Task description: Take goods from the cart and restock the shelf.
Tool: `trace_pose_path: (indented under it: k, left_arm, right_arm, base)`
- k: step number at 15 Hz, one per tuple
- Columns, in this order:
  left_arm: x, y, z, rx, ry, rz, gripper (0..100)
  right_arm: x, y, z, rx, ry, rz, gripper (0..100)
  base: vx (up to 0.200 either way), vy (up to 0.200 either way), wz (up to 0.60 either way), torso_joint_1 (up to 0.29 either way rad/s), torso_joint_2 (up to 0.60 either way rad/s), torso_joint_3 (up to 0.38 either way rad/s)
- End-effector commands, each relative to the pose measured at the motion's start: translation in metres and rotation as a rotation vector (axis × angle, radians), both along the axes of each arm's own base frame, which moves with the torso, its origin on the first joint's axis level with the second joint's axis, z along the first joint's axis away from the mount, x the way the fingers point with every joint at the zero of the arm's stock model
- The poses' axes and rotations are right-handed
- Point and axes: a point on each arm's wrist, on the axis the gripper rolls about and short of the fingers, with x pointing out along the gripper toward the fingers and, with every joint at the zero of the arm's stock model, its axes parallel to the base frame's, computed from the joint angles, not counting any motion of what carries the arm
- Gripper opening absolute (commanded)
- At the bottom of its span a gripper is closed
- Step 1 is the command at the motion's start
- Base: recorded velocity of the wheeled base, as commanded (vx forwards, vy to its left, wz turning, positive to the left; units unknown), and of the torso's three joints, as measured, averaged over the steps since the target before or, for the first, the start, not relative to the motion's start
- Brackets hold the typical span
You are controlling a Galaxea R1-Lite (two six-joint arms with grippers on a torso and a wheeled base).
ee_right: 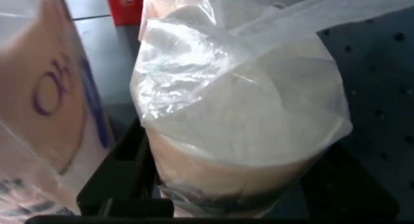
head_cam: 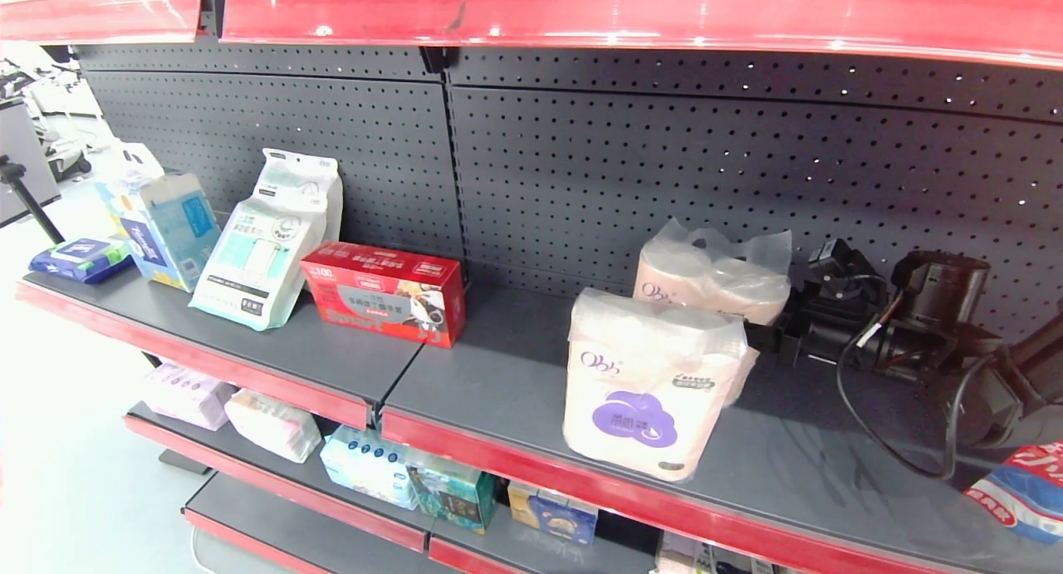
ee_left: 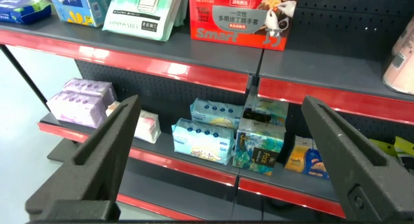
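Two plastic-wrapped toilet paper packs stand on the dark shelf (head_cam: 498, 366). The front pack (head_cam: 648, 383) has a purple cloud label. The rear pack (head_cam: 714, 275) stands behind it, near the pegboard. My right gripper (head_cam: 768, 337) reaches in from the right and is shut on the rear pack (ee_right: 246, 114), with a black finger (ee_right: 123, 179) on either side and the front pack (ee_right: 45, 101) beside it. My left gripper (ee_left: 220, 172) hangs open in front of the lower shelves with nothing between its fingers (ee_left: 97, 159).
Left along the shelf are a red box (head_cam: 386, 291), a white pouch (head_cam: 266, 242), a blue tissue pack (head_cam: 162, 225) and flat blue wipes (head_cam: 81, 258). A red and blue bag (head_cam: 1026, 487) lies at the right edge. Lower shelves hold tissue packs (ee_left: 204, 136) and boxes.
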Motion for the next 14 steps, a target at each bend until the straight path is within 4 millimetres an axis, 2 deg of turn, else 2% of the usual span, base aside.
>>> trace_pose_path:
  k: [1, 4, 8, 14]
  left_arm:
    - [0.0001, 0.0, 0.0001, 0.0, 0.001, 0.0, 100]
    - [0.0001, 0.0, 0.0001, 0.0, 0.001, 0.0, 100]
    - [0.0001, 0.0, 0.0001, 0.0, 0.001, 0.0, 100]
    - [0.0001, 0.0, 0.0001, 0.0, 0.001, 0.0, 100]
  right_arm:
    - [-0.0005, -0.0015, 0.0018, 0.0, -0.007, 0.0, 0]
    - [-0.001, 0.0018, 0.003, 0.001, -0.013, 0.019, 0]
    - [-0.0035, 0.0057, 0.003, 0.027, -0.014, 0.15, 0]
    - [-0.0034, 0.0051, 0.0015, 0.026, -0.008, 0.144, 0]
  base:
    - [0.0, 0.0, 0.0, 0.0, 0.0, 0.0]
    - [0.0, 0.0, 0.0, 0.0, 0.0, 0.0]
    - [0.0, 0.0, 0.0, 0.0, 0.0, 0.0]
    - [0.0, 0.0, 0.0, 0.0, 0.0, 0.0]
